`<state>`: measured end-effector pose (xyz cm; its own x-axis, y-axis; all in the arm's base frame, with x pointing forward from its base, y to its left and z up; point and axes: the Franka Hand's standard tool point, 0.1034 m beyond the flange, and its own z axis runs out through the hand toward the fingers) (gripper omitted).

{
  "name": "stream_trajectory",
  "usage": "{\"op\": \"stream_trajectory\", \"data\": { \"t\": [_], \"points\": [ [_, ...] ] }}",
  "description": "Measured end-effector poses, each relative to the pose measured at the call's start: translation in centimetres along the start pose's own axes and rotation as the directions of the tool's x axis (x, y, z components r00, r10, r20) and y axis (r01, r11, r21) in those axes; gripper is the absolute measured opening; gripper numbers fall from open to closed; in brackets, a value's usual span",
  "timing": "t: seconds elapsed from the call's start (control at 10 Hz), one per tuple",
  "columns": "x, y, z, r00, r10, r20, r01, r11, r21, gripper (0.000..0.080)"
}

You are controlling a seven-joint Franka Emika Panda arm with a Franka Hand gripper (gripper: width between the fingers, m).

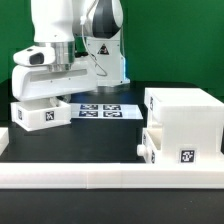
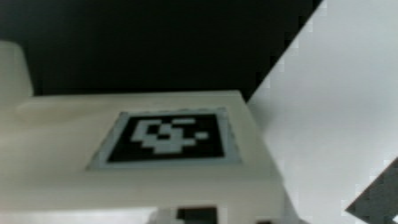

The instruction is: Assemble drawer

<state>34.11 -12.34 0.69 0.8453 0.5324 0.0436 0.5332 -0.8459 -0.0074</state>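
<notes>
The white drawer housing [image 1: 185,120] stands at the exterior view's right. One tray sits in its lower slot, with its knob [image 1: 140,150] sticking out. A second, loose tray [image 1: 40,113] with a square tag lies at the exterior view's left. My gripper [image 1: 45,98] is straight down on it, with one fingertip inside the tray and the other outside its wall. In the wrist view the tray's tagged face [image 2: 169,135] fills the picture, with a white wall [image 2: 329,110] beside it. The jaws stand close together at the picture's edge, shut on the tray's wall.
The marker board [image 1: 100,108] lies on the black table between the loose tray and the housing. Long white border rails run along the front [image 1: 100,180] and the exterior view's left edge [image 1: 5,138]. The arm's base stands behind the marker board.
</notes>
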Motion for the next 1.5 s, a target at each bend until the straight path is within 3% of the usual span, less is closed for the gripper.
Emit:
{"op": "stream_trajectory", "data": {
  "t": [0.1,0.3,0.6,1.0,1.2,1.3,1.5],
  "points": [
    [0.1,0.0,-0.1,1.0,-0.003,-0.001,0.003,1.0,-0.002,0.004],
    [2.1,0.0,-1.0,0.999,-0.034,-0.016,0.034,0.999,-0.013,0.004],
    [7.8,-0.6,-3.3,0.994,-0.108,-0.021,0.108,0.994,-0.001,0.0041],
    [15.4,-1.1,-4.8,0.985,-0.166,-0.044,0.166,0.986,0.01,0.0041],
    [16.6,-0.5,-4.3,0.972,-0.231,-0.045,0.232,0.973,0.021,0.0041],
    [16.8,-0.3,-4.0,0.967,-0.254,-0.033,0.256,0.966,0.042,0.0041],
    [16.7,-0.4,-3.9,0.962,-0.273,-0.034,0.274,0.961,0.041,0.0041]
  ]
}}
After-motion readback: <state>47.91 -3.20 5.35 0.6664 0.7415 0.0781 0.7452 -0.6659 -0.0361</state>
